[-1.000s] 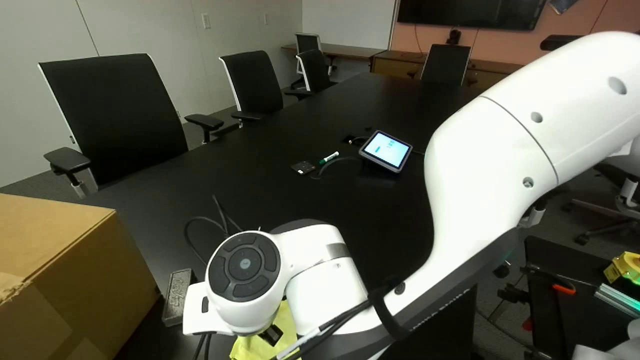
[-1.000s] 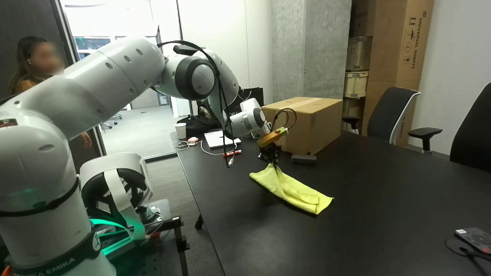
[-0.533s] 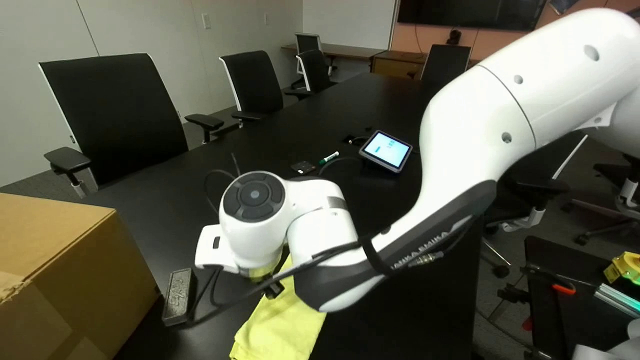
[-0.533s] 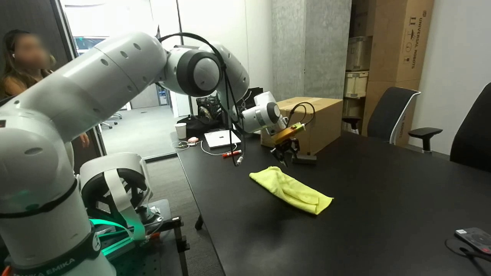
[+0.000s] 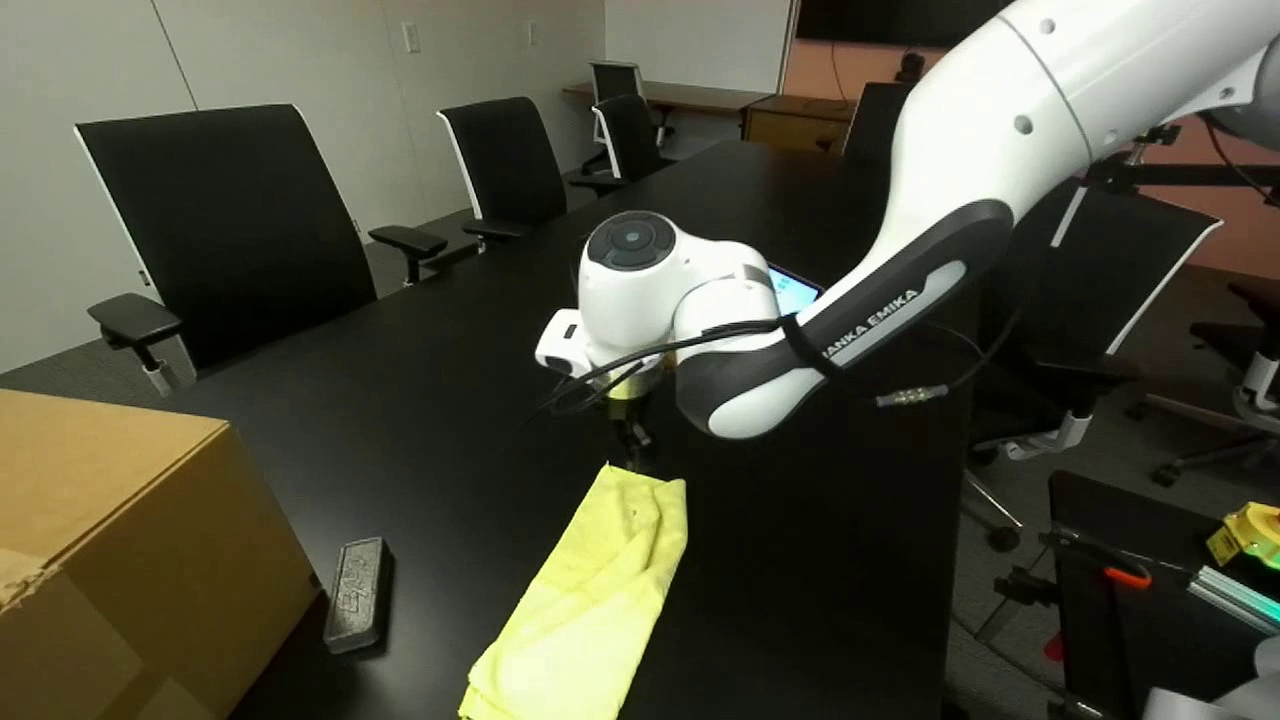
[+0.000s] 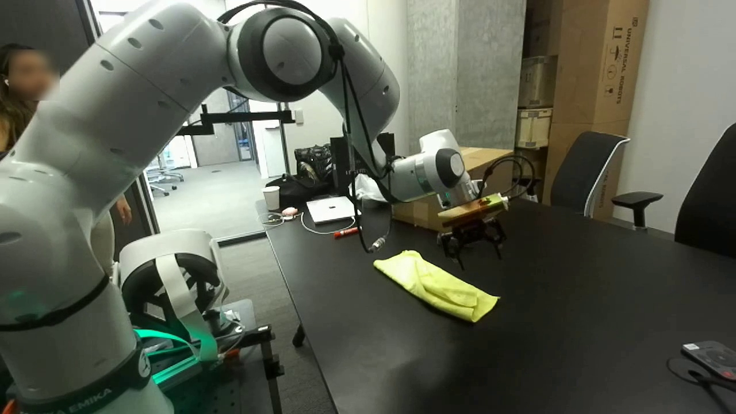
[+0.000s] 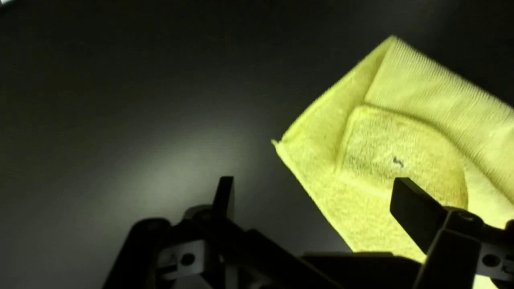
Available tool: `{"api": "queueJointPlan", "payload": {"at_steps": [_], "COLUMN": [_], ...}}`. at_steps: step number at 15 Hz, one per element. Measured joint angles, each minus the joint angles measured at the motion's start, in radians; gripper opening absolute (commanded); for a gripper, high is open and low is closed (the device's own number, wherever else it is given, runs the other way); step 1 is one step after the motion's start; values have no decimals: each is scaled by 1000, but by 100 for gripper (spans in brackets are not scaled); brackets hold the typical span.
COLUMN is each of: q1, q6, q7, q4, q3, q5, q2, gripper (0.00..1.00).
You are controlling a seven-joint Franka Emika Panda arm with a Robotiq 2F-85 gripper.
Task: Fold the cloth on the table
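The yellow cloth (image 5: 590,590) lies on the black table (image 5: 430,420) as a long, folded strip with loose creases, and both exterior views show it. In the wrist view the near end of the cloth (image 7: 361,160) has a rounded flap lying on top, bearing a small dark mark. My gripper (image 6: 480,261) hangs above the table by that end of the cloth. Its jaws stand wide apart and hold nothing. Seen from the wrist, the left finger (image 7: 224,196) is over bare table and the right finger (image 7: 413,208) is over the cloth.
A cardboard box (image 5: 130,560) sits on the table, with a dark eraser-like block (image 5: 358,595) beside it. A laptop (image 6: 332,209), a red marker (image 6: 346,232) and a white cup (image 6: 271,196) are along one edge. A black device with a cable (image 6: 713,359) lies opposite.
The gripper has let go of the cloth, risen, spread its jaws and travelled along the strip to its other end. The cloth lies where it was.
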Motion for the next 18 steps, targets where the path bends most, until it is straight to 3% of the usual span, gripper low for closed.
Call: {"api": "queueJointPlan", "payload": {"at_steps": [9,18], "q1": [-103,-158], "q6": [0,-3], "q7": [144,107], "q4": [-442,-819], "q3": [-21,-50], "q5": [164,356], "q2": [-416,-918], "gripper": [100,100]}}
